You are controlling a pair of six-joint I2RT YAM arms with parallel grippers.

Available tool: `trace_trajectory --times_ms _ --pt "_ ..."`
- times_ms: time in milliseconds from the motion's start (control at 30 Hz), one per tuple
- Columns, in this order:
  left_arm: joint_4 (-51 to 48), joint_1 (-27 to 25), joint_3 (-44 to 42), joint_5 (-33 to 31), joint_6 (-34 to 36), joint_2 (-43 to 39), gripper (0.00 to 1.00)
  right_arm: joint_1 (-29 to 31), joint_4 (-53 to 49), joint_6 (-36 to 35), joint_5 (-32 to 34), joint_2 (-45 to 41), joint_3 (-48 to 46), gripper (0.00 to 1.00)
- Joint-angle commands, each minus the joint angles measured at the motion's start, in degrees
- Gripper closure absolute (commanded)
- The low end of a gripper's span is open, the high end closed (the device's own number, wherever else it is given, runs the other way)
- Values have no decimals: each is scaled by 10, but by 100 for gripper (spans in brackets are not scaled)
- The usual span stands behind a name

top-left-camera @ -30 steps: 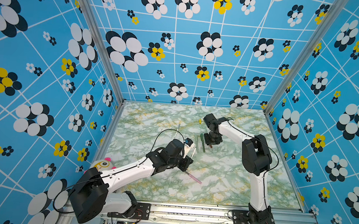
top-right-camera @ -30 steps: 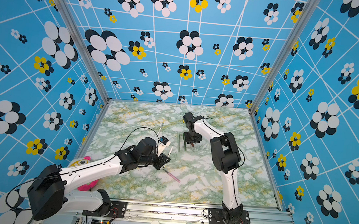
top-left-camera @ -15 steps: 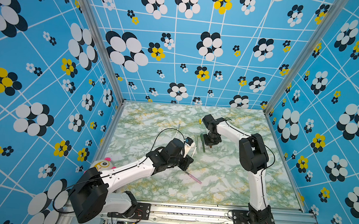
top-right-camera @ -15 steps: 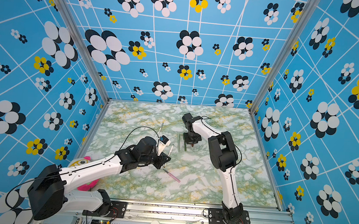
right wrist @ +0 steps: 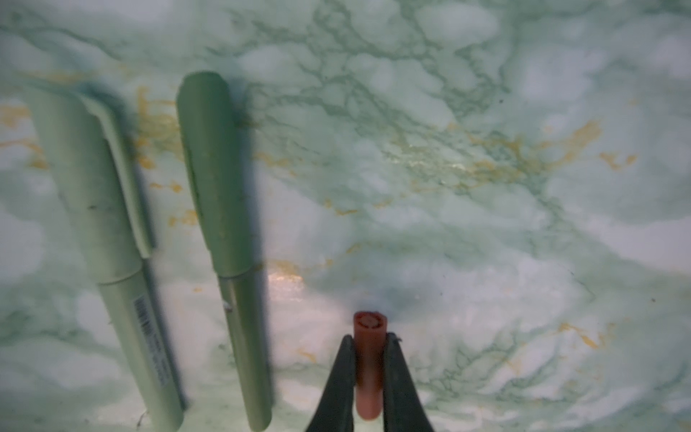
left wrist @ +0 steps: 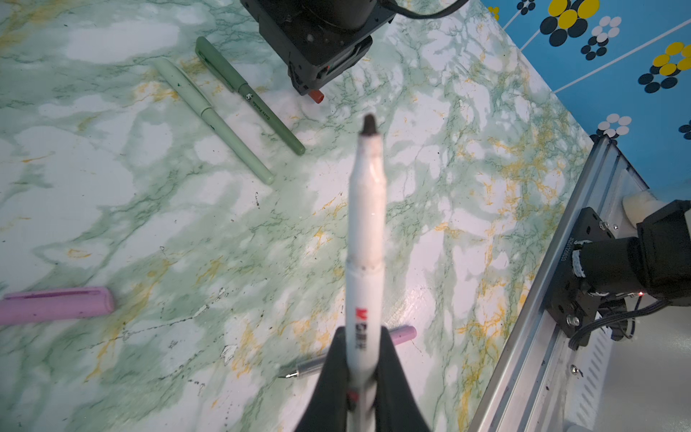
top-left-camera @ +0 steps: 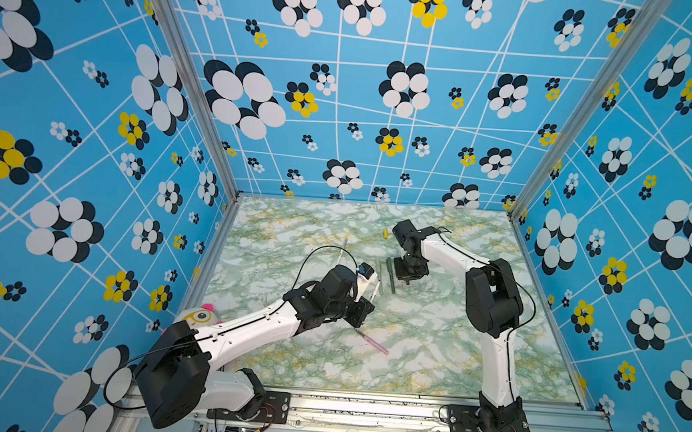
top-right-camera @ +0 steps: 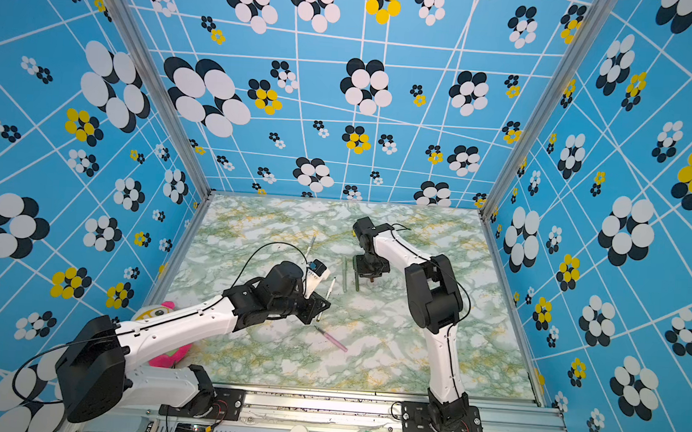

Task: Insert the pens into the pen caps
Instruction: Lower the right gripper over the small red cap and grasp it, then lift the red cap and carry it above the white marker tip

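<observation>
On the table (top-left-camera: 430,356) right now:
pen pair (top-left-camera: 391,276) side by side at centre; third pen (top-left-camera: 372,342) in front, lone cap (top-left-camera: 385,233) behind.

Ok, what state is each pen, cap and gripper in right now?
left gripper: shut on the white pen
white pen: uncapped, held tip-out
right gripper: shut on the brown cap
brown cap: off its pen, held
pale green pen: capped, lying flat
dark green pen: capped, lying flat
pink pen: uncapped, lying flat
pink cap: loose, lying flat
yellow cap: loose
</observation>
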Motion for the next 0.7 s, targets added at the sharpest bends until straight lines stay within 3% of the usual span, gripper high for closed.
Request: trace_trajectory --times_ms 0,400,667 --pt "-8 -10 20 -3 4 10 100 -20 16 42 -34 -68 -22 92" --pt "4 -35 46 6 -3 42 100 -102 125 164 -175 -252 -163 92" --pt "39 -49 62 36 -36 69 100 -116 218 231 -277 -343 -235 92"
